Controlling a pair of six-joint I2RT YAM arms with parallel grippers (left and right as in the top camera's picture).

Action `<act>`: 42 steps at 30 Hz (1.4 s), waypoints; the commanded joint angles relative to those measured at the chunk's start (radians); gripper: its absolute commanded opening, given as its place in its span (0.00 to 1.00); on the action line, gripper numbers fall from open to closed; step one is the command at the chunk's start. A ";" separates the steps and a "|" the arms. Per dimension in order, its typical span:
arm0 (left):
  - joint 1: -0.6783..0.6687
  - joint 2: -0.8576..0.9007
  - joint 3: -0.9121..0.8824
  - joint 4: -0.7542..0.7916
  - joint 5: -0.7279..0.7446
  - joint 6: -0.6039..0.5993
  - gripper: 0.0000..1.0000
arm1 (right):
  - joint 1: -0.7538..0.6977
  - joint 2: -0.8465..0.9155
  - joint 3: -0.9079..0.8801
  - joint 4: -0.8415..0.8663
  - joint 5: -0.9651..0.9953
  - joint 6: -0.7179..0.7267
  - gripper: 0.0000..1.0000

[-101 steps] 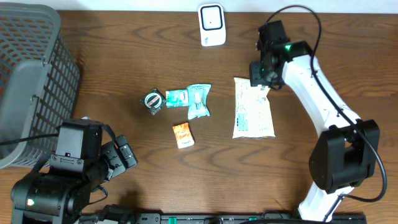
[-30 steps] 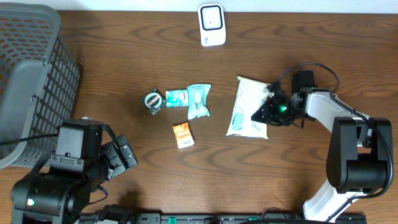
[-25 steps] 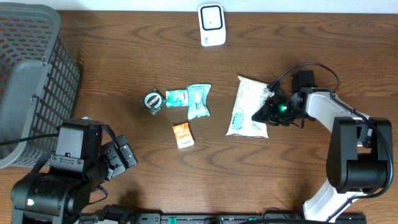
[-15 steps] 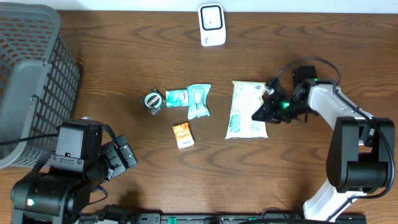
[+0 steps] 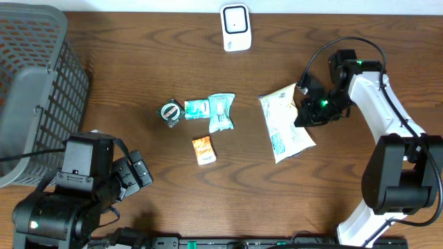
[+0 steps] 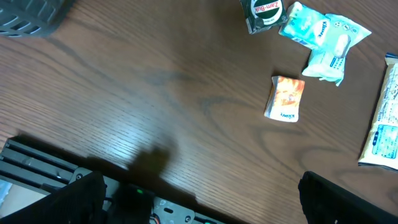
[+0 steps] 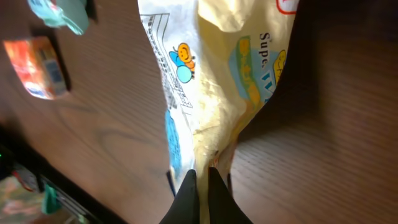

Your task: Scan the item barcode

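**Q:** How does the left arm [image 5: 76,187] sit?
**A:** It is folded low at the near-left of the overhead view, and the left claw [image 5: 136,173] points toward the middle. In the left wrist view its two dark fingers [image 6: 62,199] fill opposite lower corners. The jaws are spread wide with nothing between them.

**Q:** And the right arm [image 5: 377,104]?
**A:** It rises from a dark base at the near-right. The white link reaches away and the wrist bends back toward the centre, with a green light showing on it. The right claw [image 5: 303,105] has its fingertips [image 7: 188,190] pressed together, pinching the edge of a packet [image 7: 217,81].
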 commanded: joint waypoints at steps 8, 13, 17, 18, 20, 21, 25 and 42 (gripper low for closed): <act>-0.001 -0.001 -0.001 -0.003 -0.006 -0.005 0.98 | 0.012 -0.002 0.037 0.065 0.164 0.268 0.03; -0.001 -0.001 -0.001 -0.003 -0.006 -0.005 0.97 | 0.011 -0.002 0.147 -0.071 0.164 0.323 0.13; -0.001 -0.001 -0.001 -0.003 -0.006 -0.005 0.98 | 0.014 -0.002 0.236 -0.189 0.162 0.334 0.25; -0.001 -0.001 -0.001 -0.003 -0.006 -0.005 0.98 | 0.018 -0.002 0.241 -0.201 0.154 0.348 0.25; -0.001 -0.001 -0.001 -0.003 -0.006 -0.005 0.98 | 0.031 -0.002 0.240 -0.217 0.108 0.374 0.18; -0.001 -0.001 -0.001 -0.003 -0.006 -0.005 0.98 | 0.042 -0.002 0.234 -0.217 0.076 0.372 0.13; -0.001 -0.001 -0.001 -0.003 -0.006 -0.005 0.98 | 0.112 -0.001 0.179 -0.159 0.051 0.372 0.09; -0.001 -0.001 -0.001 -0.003 -0.006 -0.005 0.98 | 0.362 0.000 -0.203 0.174 0.282 0.684 0.10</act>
